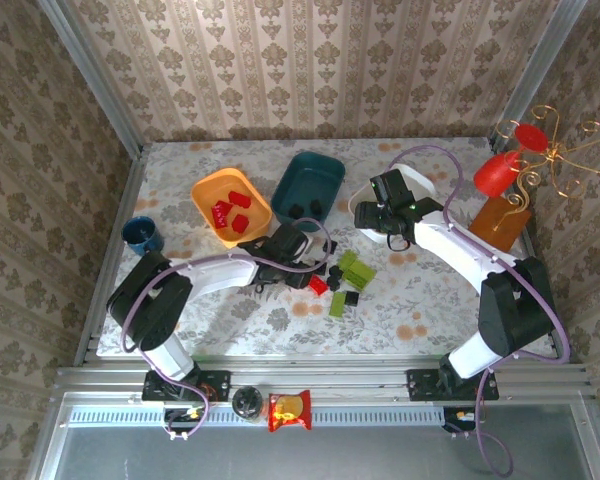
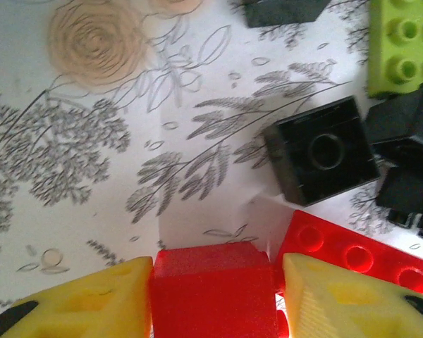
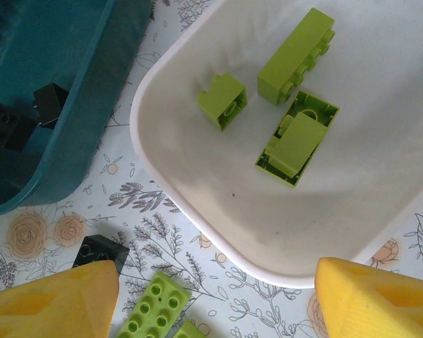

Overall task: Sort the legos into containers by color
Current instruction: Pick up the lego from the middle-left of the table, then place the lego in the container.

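Yellow fingers [image 2: 92,303] of the left gripper [image 2: 215,282] sit closest to the left wrist lens. They stand on both sides of a red brick [image 2: 215,303] that rests on the table [image 2: 92,176], and the grip is half open, closing on that brick. The right gripper [image 3: 218,296] shows its own yellow fingers [image 3: 56,303] at the bottom of the right wrist view, spread wide with nothing between them, poised over the near rim of the white bin [image 3: 197,204]

Largest of all is the floral table. On its far half stand the three containers in a row: the orange bin [image 1: 205,195] on the left, the teal bin [image 1: 315,170] in the middle and the white bin on the right, with teal and white just beside each other. Red legos [image 1: 230,212] lie in the orange bin, black legos [image 3: 10,123] in the teal bin and lime legos [image 3: 296,56] in the white bin, one of these upturned with another lying on it

Unsorted legos lie loose near the middle of the table, by the left gripper's tip: lime ones [image 1: 355,268] and black ones [image 1: 350,298]. Just beside the brick between the left fingers are a long red brick [image 2: 352,260] and a square black brick [image 2: 324,151] lying underside up, and a lime brick [image 2: 402,46] lies farther off
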`<state>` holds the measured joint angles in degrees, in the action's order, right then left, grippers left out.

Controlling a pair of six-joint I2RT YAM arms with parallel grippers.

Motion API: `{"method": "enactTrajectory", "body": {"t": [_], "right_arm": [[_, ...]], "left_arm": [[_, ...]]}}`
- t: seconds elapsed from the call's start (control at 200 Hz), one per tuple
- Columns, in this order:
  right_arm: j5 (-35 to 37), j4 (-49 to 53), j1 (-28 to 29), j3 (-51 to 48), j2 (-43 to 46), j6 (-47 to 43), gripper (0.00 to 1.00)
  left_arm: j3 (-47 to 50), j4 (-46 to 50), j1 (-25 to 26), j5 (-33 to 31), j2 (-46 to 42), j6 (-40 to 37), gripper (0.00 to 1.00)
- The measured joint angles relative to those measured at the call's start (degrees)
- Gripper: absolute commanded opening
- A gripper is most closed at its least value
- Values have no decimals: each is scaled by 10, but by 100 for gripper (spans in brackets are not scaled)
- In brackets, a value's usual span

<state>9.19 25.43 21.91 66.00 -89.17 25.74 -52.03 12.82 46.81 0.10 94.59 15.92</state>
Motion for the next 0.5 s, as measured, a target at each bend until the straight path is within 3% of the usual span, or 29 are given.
{"method": "enactTrajectory", "body": {"t": [0.3, 0.5], "right_arm": [[0, 0, 0, 0, 0, 0, 75], [-2, 0, 0, 0, 0, 0, 75]], "left_arm": [[22, 28, -20, 1, -73, 11, 41], [14, 48, -96, -6, -153, 12, 38]]}}
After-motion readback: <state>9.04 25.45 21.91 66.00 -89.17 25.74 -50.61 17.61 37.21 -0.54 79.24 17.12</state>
